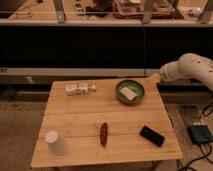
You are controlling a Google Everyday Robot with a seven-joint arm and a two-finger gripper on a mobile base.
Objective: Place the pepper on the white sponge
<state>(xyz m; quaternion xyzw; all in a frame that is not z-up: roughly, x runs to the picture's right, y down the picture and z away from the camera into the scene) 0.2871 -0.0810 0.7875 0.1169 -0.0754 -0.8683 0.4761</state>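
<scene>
Near edge of the table (75, 117): slim dark red pepper (103, 134), tapered at both ends, lying between white cup (54, 142) and black phone (152, 135). Farther: flat off-white white sponge (129, 93) inside green bowl (120, 88). At the far right corner: pincer (154, 78); whether open or closed cannot be told.

We see the pepper (104, 134): slim, dark red, tapered, lying flat on the wooden table (75, 112), near side, roughly centre, long axis running near-to-far. White sponge (129, 93): flat off-white rectangle, slightly skewed, sitting inside the green bowl (119, 89), far side, right of centre. Pepper and sponge well apart. Gripper (154, 78) is at the table's far right edge, just beside the bowl.
</scene>
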